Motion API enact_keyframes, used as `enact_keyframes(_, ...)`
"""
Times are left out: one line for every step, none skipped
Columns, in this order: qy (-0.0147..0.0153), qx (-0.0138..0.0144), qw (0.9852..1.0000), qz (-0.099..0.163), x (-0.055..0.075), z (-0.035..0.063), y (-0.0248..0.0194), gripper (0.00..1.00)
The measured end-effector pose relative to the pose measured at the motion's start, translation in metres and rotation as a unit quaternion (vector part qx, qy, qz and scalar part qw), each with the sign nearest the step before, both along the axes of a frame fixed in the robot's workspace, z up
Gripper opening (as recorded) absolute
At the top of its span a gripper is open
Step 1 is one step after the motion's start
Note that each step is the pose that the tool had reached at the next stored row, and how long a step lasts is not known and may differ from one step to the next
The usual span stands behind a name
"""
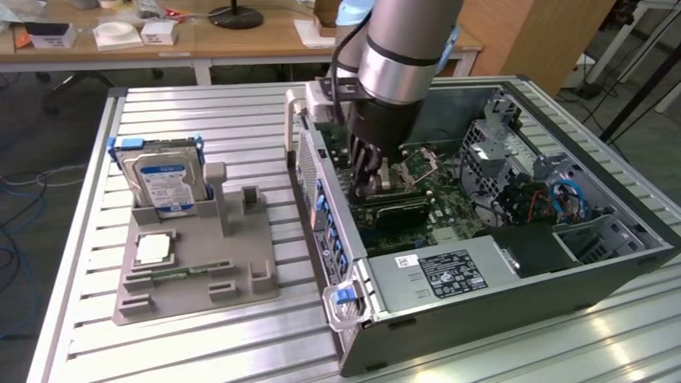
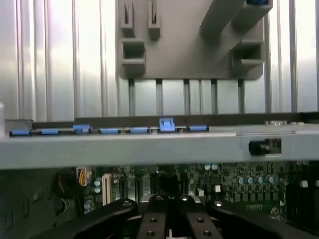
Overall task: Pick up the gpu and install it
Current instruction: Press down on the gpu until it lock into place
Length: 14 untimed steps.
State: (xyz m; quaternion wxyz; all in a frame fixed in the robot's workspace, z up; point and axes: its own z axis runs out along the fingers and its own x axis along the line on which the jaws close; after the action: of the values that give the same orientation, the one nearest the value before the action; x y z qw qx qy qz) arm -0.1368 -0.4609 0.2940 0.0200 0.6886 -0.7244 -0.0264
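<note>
Your gripper (image 2: 169, 219) sat pressed together, low over the motherboard (image 2: 224, 189). Your arm (image 1: 399, 56) reached steeply down into the open computer case (image 1: 596, 279).

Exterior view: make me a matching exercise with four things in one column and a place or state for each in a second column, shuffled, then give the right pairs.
Things:
1. hard drive
2. gripper
3. power supply
4. grey parts holder

Places or states:
A. lying on the slatted table, at the exterior view's left of the computer case
B. standing upright in a slot of the holder
C. lowered inside the open case, over the motherboard
D. inside the case at its near end, bearing a dark label

Pairs: 1-B, 2-C, 3-D, 4-A
</note>
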Motion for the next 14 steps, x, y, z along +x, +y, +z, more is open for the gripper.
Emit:
enact_keyframes(0.0, 0.0, 1.0, 0.0, 0.004, -0.0003, -0.0001, 0.11)
enact_keyframes(0.0, -0.0003, 1.0, 0.0, 0.009, -0.0009, -0.0001, 0.11)
enact_keyframes(-0.0002, -0.0001, 1.0, 0.0, 0.014, -0.0021, -0.0001, 0.11)
enact_keyframes(-0.0003, -0.0001, 1.0, 0.0, 0.018, -0.0033, 0.0, 0.11)
enact_keyframes(-0.0005, -0.0002, 1.0, 0.0, 0.023, -0.0045, -0.0001, 0.11)
enact_keyframes(-0.0007, -0.0001, 1.0, 0.0, 0.027, -0.0058, 0.0, 0.11)
enact_keyframes(-0.0008, -0.0002, 1.0, 0.0, 0.032, -0.0071, -0.0001, 0.11)
enact_keyframes(-0.0011, -0.0002, 1.0, 0.0, 0.036, -0.0083, -0.0001, 0.11)
enact_keyframes(-0.0013, -0.0002, 1.0, 0.0, 0.041, -0.0095, -0.0001, 0.11)
enact_keyframes(-0.0016, -0.0002, 1.0, 0.0, 0.045, -0.0106, -0.0001, 0.11)
enact_keyframes(-0.0021, -0.0002, 1.0, 0.0, 0.05, -0.0118, -0.0001, 0.11)
enact_keyframes(-0.0026, -0.0001, 1.0, 0.0, 0.055, -0.0128, -0.0001, 0.11)
enact_keyframes(-0.0031, -0.0002, 1.0, 0.0, 0.059, -0.0137, -0.0001, 0.11)
enact_keyframes(-0.0037, -0.0001, 1.0, 0.0, 0.063, -0.0147, -0.0001, 0.11)
